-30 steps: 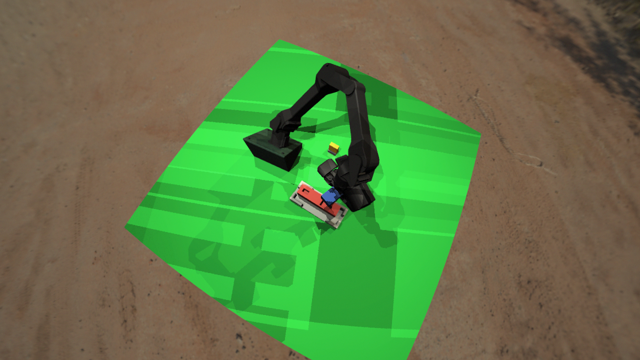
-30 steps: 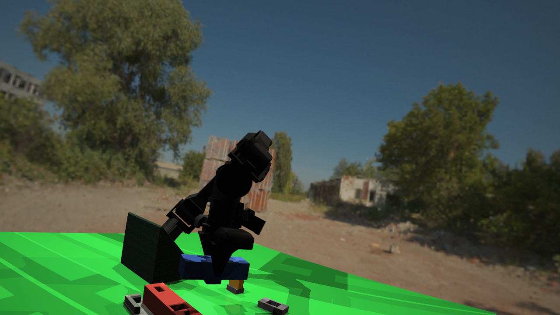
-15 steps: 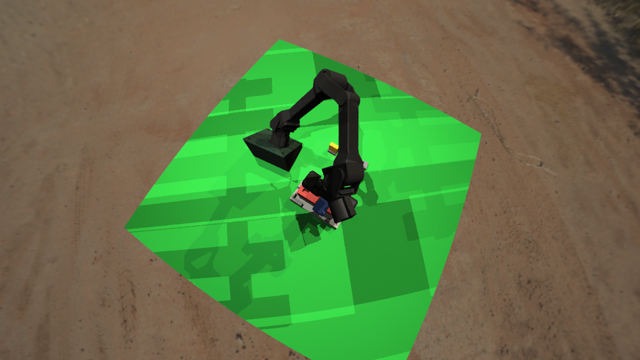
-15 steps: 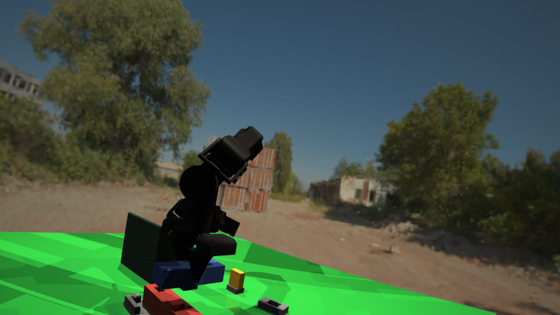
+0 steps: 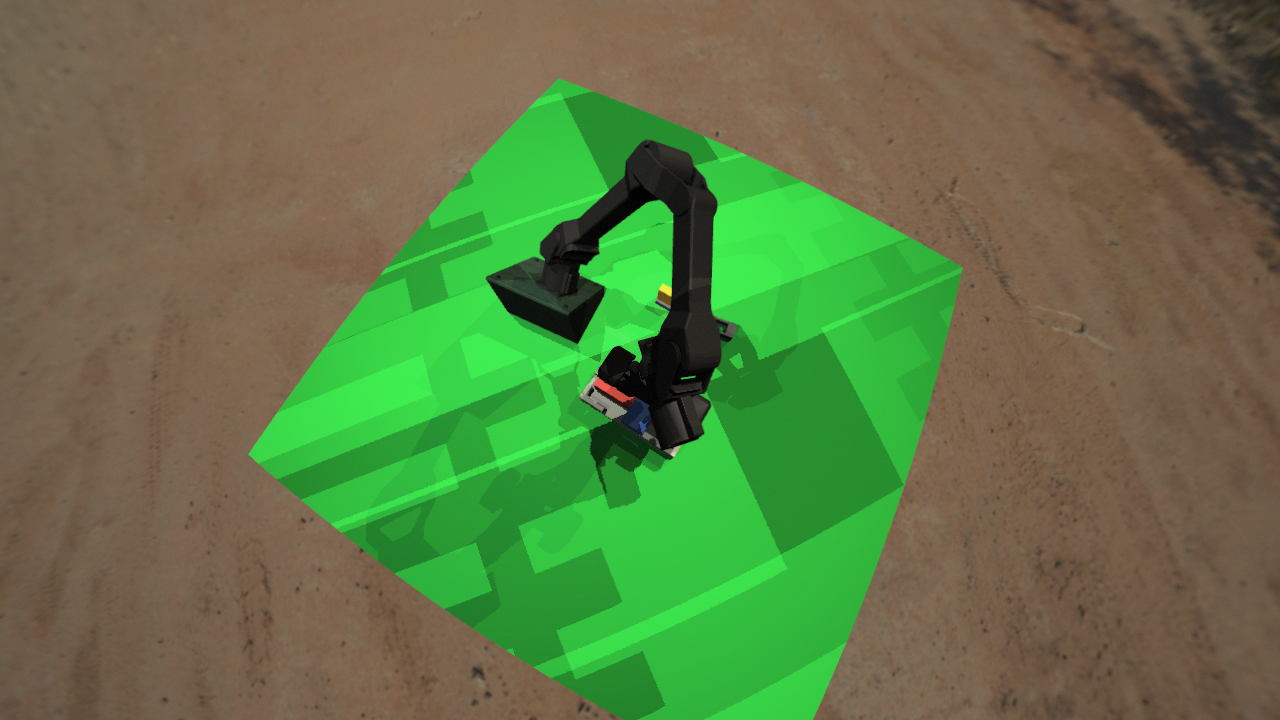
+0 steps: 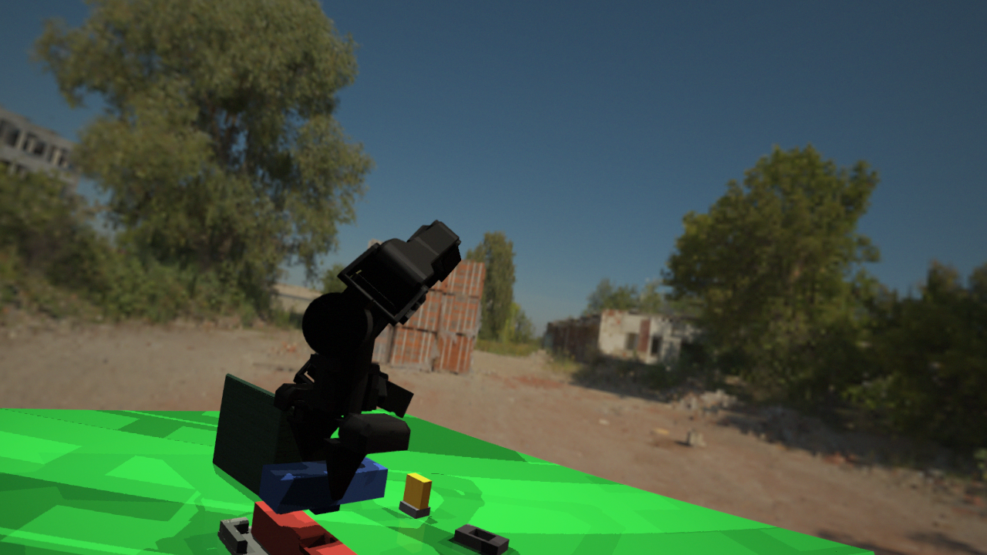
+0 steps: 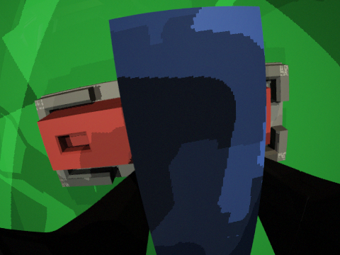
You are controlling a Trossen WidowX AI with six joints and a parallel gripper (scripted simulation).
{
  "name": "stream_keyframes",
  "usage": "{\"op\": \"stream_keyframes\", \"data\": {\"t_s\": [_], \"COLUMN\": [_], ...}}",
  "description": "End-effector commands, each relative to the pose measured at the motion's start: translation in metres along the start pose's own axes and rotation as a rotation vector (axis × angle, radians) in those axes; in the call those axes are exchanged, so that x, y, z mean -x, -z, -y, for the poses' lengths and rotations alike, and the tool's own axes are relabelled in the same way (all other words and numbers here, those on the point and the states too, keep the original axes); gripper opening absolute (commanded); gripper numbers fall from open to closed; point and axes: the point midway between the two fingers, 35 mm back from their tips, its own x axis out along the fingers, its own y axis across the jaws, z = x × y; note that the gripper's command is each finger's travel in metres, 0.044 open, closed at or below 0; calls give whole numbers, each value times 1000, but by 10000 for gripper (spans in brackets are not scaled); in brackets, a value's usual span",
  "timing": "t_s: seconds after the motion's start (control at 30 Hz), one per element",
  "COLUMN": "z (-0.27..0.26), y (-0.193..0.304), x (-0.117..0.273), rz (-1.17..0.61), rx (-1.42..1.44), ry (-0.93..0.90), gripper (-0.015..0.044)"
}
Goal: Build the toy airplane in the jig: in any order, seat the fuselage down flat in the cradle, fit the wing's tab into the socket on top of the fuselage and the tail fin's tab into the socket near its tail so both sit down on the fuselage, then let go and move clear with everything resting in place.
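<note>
Exterior view: black arm, bent, fingers [image 6: 336,482] pointing down, clamped on blue wing [image 6: 368,481] [image 7: 191,106], above red fuselage [image 6: 286,528] [image 7: 88,136].

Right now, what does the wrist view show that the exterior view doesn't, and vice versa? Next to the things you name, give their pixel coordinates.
Wrist only: the small socket [image 7: 74,142] near the fuselage's end, and both cradle ends.

Exterior only: the yellow tail fin [image 5: 665,293] [image 6: 416,492], the dark open holder [image 5: 732,332] [image 6: 476,543] and the arm's base [image 5: 537,308] [image 6: 237,428].

Both: the gripper [image 5: 646,394] [image 6: 338,491] [image 7: 195,168] holding the blue wing [image 5: 637,417] [image 6: 367,484] [image 7: 195,53], plus parts of the red fuselage [image 5: 612,391] [image 6: 279,526] [image 7: 106,152] and gray cradle [image 5: 608,408] [image 6: 235,532] [image 7: 76,98].
</note>
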Motion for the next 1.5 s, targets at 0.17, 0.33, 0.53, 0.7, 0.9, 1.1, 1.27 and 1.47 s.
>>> {"op": "stream_keyframes", "data": {"t_s": [0.17, 0.33, 0.53, 0.7, 0.9, 1.1, 1.27, 1.47], "z": [-1, -1, -1, -1, -1, -1, -1, -1], "y": [1, 2, 2, 3, 2, 2, 2, 2], "x": [0, 0, -9, -17, -27, -37, -40, -39], "rz": [-5, -5, -5, -4, -4, -3, -3, -6], "rx": [5, 5, 5, 5, 5, 5, 5, 10], "ry": [-3, -3, -3, -3, -2, -2, -2, -6], "gripper": [195, 195, 195, 195, 195, 195, 195, 168]}}
